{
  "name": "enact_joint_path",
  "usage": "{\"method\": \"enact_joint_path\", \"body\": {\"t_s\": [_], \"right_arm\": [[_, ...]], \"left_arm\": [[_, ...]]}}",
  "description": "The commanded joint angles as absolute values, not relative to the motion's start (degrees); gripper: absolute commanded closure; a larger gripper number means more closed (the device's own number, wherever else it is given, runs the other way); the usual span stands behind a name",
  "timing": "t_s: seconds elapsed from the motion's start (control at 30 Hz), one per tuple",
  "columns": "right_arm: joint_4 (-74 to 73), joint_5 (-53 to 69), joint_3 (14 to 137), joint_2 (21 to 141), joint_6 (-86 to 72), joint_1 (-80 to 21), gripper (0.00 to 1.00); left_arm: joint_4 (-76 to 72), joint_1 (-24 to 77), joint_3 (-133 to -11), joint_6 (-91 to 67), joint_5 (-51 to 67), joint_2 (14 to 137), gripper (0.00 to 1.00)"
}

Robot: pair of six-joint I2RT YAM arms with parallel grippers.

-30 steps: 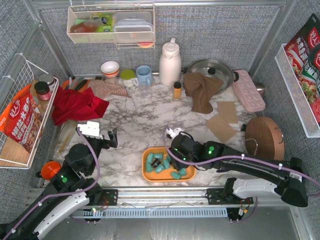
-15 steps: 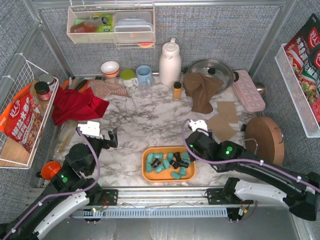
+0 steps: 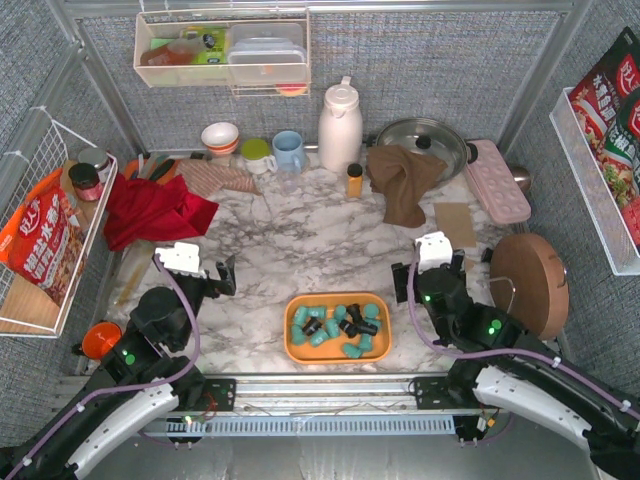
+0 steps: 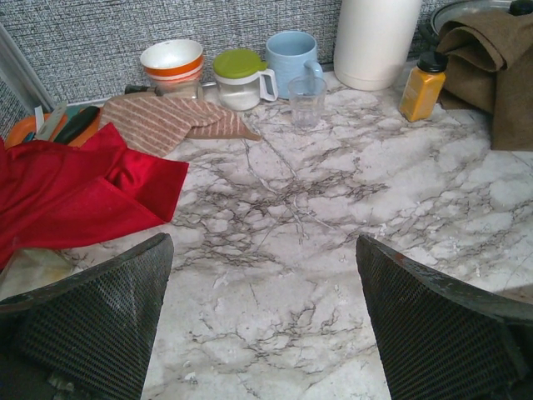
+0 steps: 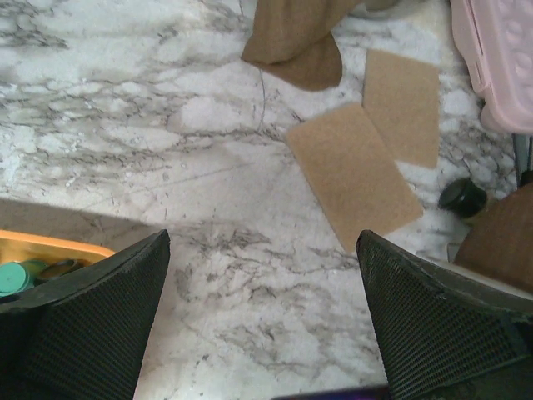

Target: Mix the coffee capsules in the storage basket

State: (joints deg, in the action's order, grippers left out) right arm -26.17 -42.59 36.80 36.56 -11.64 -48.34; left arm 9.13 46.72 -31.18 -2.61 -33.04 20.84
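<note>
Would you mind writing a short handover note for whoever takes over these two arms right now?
Left gripper: open, empty, over bare marble left of the basket.
Right gripper: open, empty, over marble right of the basket.
The basket sits at the near edge between the arms; the capsules lie inside it.
Done: black and teal capsules lie intermingled.
Left: the black ones cluster near the middle; perhaps one more stir.
</note>
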Motion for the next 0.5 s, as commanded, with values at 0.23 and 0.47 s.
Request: {"method": "enact_joint_path", "body": {"t_s": [0.23,0.47], "right_arm": [[10.58,-40.89,22.87,34.91,9.8,-44.82,0.01],[22.01,-37.33,25.9,52.88,9.06,-33.04,0.01]], "left_arm": [[7.87,46.68,-30.59,-2.03,-32.62,20.63,0.01],[7.75,46.69,-30.25,-1.77,-32.09,20.35,0.01]]}}
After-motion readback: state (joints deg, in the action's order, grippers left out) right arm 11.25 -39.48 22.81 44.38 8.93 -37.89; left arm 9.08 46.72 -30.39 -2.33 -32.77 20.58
